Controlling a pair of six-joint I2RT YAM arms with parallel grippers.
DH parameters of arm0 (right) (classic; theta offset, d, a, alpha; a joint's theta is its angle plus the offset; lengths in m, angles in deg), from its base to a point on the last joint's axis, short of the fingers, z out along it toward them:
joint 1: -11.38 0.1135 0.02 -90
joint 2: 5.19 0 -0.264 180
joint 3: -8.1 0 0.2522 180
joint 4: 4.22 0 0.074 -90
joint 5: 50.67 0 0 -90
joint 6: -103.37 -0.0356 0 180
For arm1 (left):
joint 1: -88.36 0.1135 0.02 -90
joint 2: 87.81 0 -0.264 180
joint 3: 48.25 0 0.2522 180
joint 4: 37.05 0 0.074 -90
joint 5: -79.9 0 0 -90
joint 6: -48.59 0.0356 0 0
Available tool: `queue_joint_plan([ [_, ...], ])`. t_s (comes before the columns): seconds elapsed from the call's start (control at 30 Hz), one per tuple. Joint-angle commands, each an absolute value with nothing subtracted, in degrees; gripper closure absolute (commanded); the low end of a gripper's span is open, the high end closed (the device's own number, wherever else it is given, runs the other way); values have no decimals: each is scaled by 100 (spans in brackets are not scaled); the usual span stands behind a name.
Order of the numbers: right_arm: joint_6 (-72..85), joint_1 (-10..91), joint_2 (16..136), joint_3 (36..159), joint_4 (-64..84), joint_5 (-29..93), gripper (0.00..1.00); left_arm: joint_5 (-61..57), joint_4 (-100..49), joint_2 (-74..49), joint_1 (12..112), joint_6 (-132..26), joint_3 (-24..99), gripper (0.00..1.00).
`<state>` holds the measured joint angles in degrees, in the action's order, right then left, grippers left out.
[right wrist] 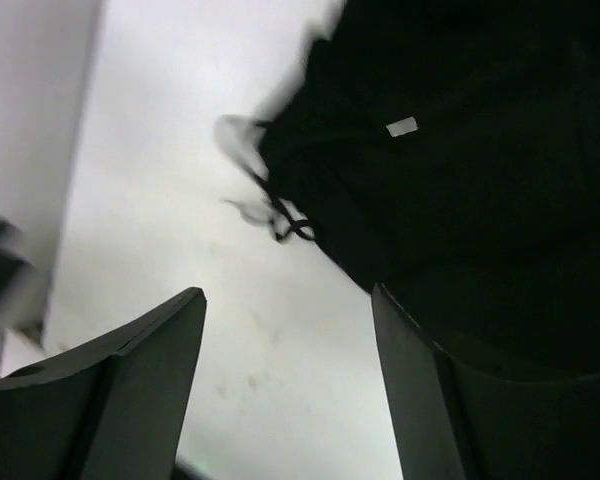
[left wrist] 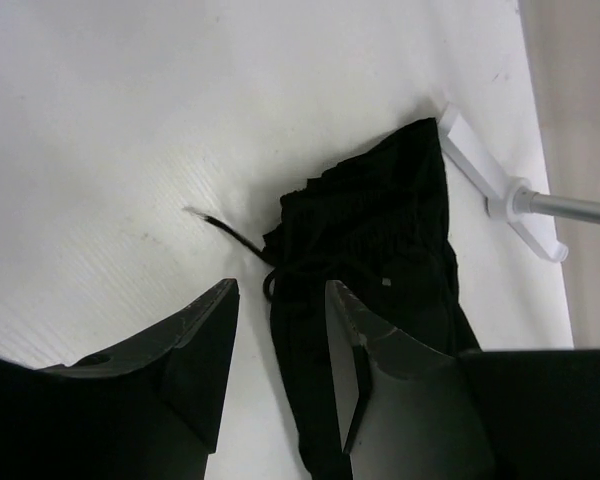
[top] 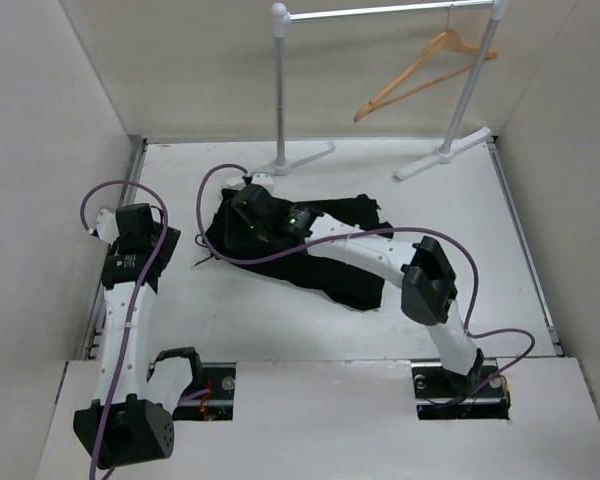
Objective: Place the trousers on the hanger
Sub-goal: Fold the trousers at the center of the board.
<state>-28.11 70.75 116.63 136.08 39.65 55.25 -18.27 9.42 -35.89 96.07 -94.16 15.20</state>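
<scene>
Over trousers [top: 330,275] on worktop [top: 280,325], your right end effector [right wrist: 285,295] hovered spread, empty, likely lined up for waistband grab. Left end effector [left wrist: 280,295] spread, held clear. Hanger [top: 410,69] hung on rack [top: 380,12].

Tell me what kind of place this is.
Probably a robot test cell, not a home: plain white panel walls box in a white table, two white robot arms are bolted at its near edge, and a small silver metal rack holds one tan wooden hanger.
</scene>
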Motion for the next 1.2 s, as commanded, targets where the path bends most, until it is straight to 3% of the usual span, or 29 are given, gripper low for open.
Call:
queue_joint_plan([
  [0.0, -3005, 6610, 10374, 13132, 3557, 5128, 25, -1801, 554, -3342, 9606, -9327, 1938, 62],
  [0.13, -2918, 5846, 8819, 11384, 3134, 4935, 33, -1819, 1, -2578, 8756, -9370, 2131, 62],
  [0.27, -2838, 5046, 7710, 9574, 3063, 4435, 78, -1801, -623, -1260, 7437, -9344, 2597, 61],
  [0.33, -2829, 4677, 7349, 8773, 3046, 4197, 86, -1749, -930, -584, 6936, -9265, 2878, 61],
  [0.43, -2759, 4263, 7014, 7980, 2897, 3942, 83, -1617, -1343, 348, 6662, -9020, 3282, 61],
  [0.53, -2663, 3894, 6943, 7557, 2651, 3696, 69, -1494, -1722, 1175, 6714, -8572, 3625, 60],
  [0.63, -2654, 3507, 7232, 7416, 2361, 3415, 63, -1528, -1846, 1650, 6880, -8246, 3828, 60],
  [0.73, -2662, 3156, 7793, 7494, 2062, 3309, 64, -1599, -1925, 1757, 7083, -8167, 3767, 61],
  [0.9, -2706, 2777, 8936, 8135, 1807, 3282, 74, -1924, -1899, 1486, 7338, -8087, 2943, 61],
  [1.17, -2785, 2785, 10062, 9216, 1789, 3186, 75, -2363, -1303, -280, 7628, -8210, 1140, 61],
])
